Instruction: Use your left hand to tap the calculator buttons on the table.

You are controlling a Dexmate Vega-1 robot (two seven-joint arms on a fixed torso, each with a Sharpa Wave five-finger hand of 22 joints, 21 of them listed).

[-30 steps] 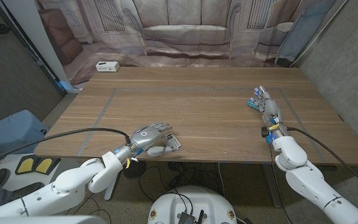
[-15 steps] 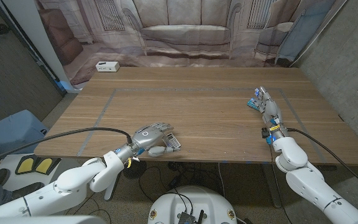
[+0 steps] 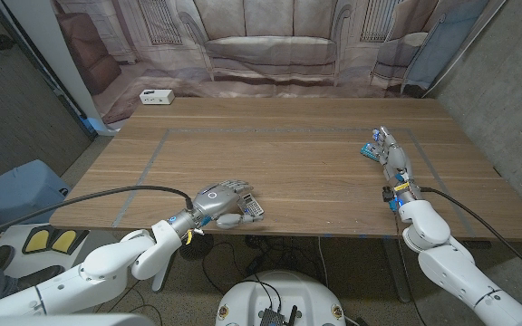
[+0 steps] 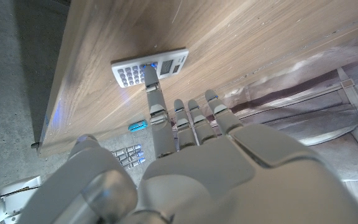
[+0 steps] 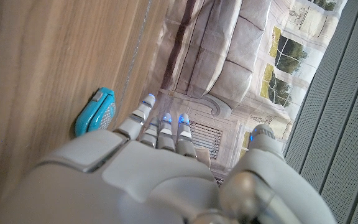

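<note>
A small white calculator (image 3: 253,206) (image 4: 149,66) with grey keys lies near the table's front edge, left of the middle. My left hand (image 3: 222,202) (image 4: 185,149) hovers over its left part, back upward. In the left wrist view one outstretched finger (image 4: 153,92) touches the keypad while the others stay spread beside it. My right hand (image 3: 388,152) (image 5: 154,162) hovers on edge above the table's right side, fingers straight and holding nothing.
A small turquoise object (image 3: 369,149) (image 5: 96,112) lies just by the right hand's fingers. A white box (image 3: 156,96) sits at the table's far left corner. Grey tape lines (image 3: 155,154) mark a rectangle on the wooden top. A printed sofa backdrop (image 3: 270,45) hangs behind.
</note>
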